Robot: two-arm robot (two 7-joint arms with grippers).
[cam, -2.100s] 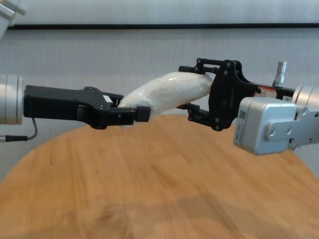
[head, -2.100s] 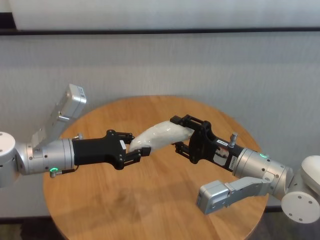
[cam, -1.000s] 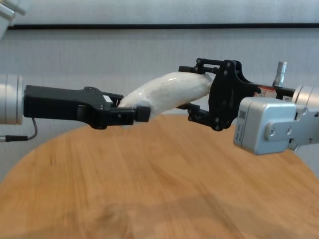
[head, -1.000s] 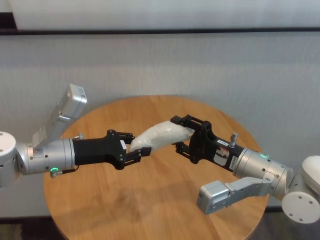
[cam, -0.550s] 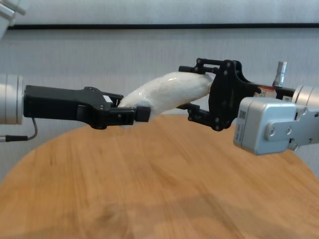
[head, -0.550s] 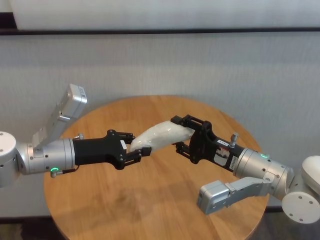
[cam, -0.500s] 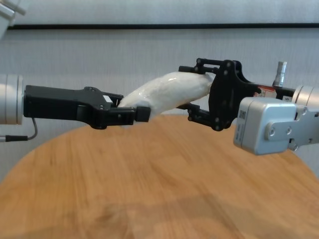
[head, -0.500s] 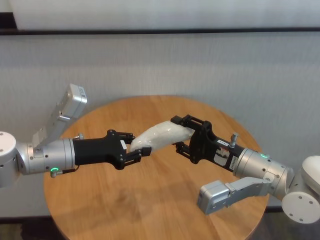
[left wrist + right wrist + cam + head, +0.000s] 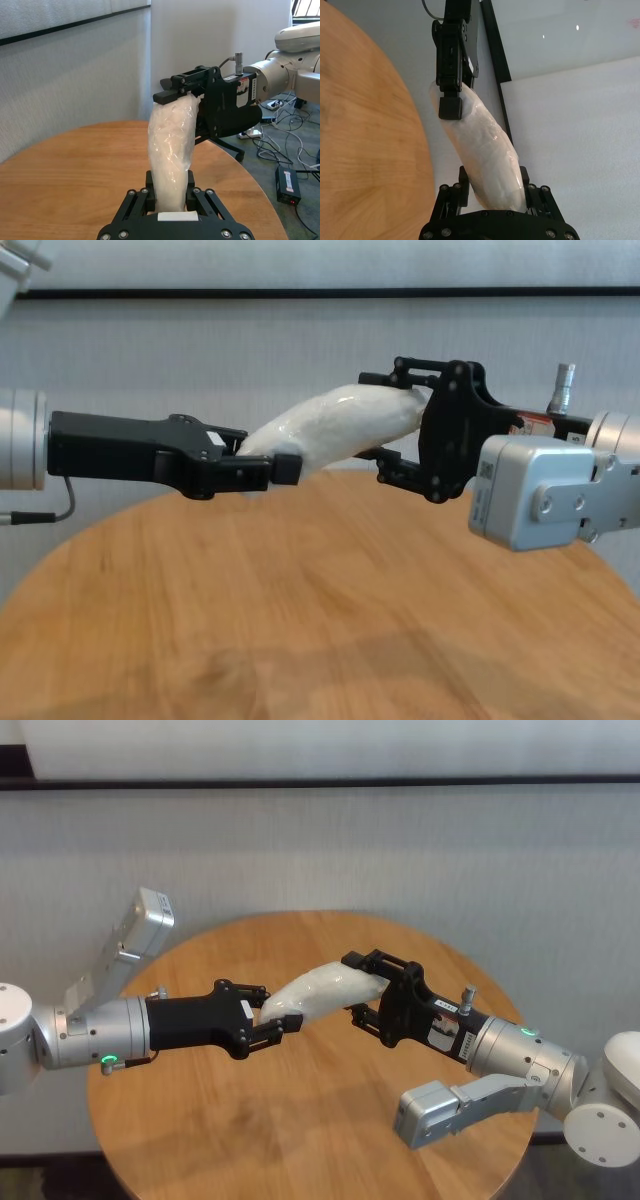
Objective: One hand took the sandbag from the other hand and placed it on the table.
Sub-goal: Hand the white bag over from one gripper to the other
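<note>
Sandbag handover is the step in hand: the white, slightly curved soft pouch with a shiny plastic skin (image 9: 320, 991) hangs in the air above the round wooden desk with its orange-brown plank grain (image 9: 300, 1120), bridging both arms and touching nothing below. The left arm's long slim black claw with the white cylindrical wrist (image 9: 277, 1024) is clamped on the pouch's lower, narrower end, and the right arm's black open-frame linkage claw with the boxy silver-grey housing (image 9: 357, 988) is closed around the upper, thicker end. To do this well, I judge one claw should let go only once the other's hold is firm, since the soft skin may sag or slide; from the left wrist view the right claw's fingers (image 9: 172, 95) seem to sit near the very tip, though how deep the bite goes is hard to tell. The releasing claw should then back straight away along its own arm line before the bag is lowered. Room is generous: bare desk lies under and in front of the bag, while the far rim sits close behind it, so setting down toward the middle looks safer.
</note>
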